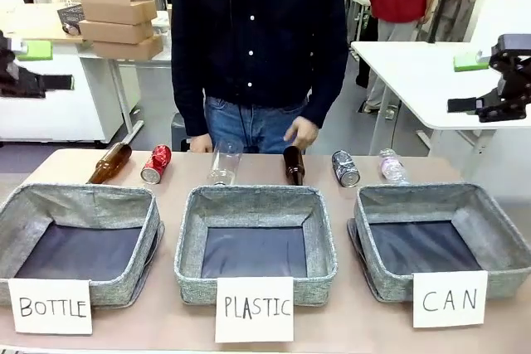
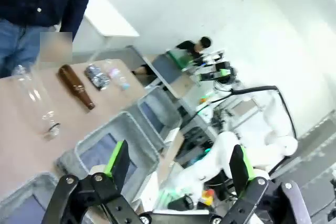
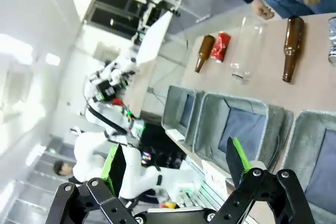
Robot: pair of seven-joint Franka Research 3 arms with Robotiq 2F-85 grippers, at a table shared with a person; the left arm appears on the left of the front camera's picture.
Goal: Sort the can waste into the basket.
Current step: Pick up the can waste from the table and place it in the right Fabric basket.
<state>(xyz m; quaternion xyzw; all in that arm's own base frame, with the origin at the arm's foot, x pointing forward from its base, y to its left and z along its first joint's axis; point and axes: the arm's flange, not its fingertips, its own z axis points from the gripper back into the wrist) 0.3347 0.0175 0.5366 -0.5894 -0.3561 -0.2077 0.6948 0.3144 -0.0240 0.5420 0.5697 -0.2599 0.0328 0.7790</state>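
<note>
A lab with white worktables [image 1: 431,72] and stacked boxes [image 1: 120,18].

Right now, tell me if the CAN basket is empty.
Empty: the CAN basket shows bare dark lining; the red can and black can lie outside.

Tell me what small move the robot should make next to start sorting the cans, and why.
Probably lower the right gripper toward the black can. It lies by the CAN basket's far corner, on that arm's side, while the red can lies far left. That gripper hangs high, fingers open, holding nothing.
</note>
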